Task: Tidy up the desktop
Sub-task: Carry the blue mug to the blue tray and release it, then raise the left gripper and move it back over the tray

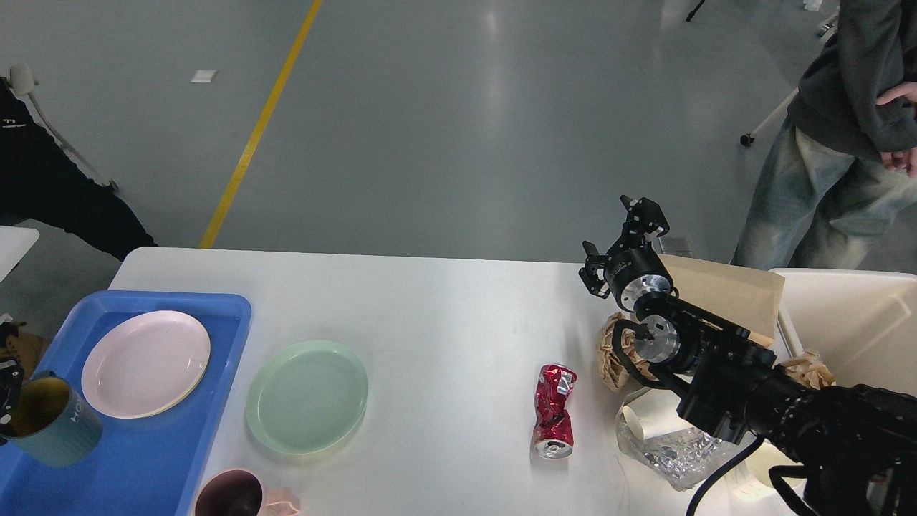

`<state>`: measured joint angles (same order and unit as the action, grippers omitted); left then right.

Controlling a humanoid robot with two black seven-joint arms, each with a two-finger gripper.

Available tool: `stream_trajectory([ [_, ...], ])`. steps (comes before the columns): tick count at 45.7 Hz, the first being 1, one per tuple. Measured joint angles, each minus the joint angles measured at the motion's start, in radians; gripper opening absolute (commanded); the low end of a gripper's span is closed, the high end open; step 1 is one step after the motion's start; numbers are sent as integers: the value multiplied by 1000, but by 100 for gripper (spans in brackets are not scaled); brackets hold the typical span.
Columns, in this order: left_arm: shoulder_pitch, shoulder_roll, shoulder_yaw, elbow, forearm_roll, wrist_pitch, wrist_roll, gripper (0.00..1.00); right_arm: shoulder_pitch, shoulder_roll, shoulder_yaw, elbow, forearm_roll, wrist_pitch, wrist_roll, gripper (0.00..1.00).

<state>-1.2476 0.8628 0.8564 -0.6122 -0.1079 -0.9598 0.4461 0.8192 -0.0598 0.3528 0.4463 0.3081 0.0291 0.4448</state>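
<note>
The white desktop (444, 308) carries a green plate (306, 395), a crushed red can (554, 420) and a dark pink mug (229, 498) at its near edge. A blue tray (143, 459) on the left holds a pink plate (146, 373). Only a sliver of my left gripper (8, 393) shows at the left edge, shut on the rim of a tilted teal mug (54, 432) over the tray's near-left part. My right gripper (616, 241) hangs open and empty over the desktop's far right, above crumpled brown paper (616, 351).
Under my right arm lie a paper cup (645, 423) and crinkled foil wrap (670, 453). A brown paper bag (723, 290) leans by a beige bin (852, 322) at the right. A person (838, 136) stands beyond the bin.
</note>
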Motion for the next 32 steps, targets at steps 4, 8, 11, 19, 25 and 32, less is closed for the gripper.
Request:
stream_trajectory([
  [4, 16, 0, -12, 2, 0, 0, 0, 2, 0, 0, 0, 0, 0, 0, 0, 100],
  [8, 29, 4, -17, 3, 0, 0, 0, 2, 0, 0, 0, 0, 0, 0, 0, 100],
  [11, 40, 7, -17, 3, 0, 0, 0, 2, 0, 0, 0, 0, 0, 0, 0, 100],
  [19, 86, 10, -18, 3, -1, 0, -1, 3, 0, 0, 0, 0, 0, 0, 0, 100],
  [25, 109, 22, -19, 3, -1, 0, -1, 6, 0, 0, 0, 0, 0, 0, 0, 100],
  [32, 119, 24, -22, 4, 0, 1, -3, 8, 0, 0, 0, 0, 0, 0, 0, 100],
])
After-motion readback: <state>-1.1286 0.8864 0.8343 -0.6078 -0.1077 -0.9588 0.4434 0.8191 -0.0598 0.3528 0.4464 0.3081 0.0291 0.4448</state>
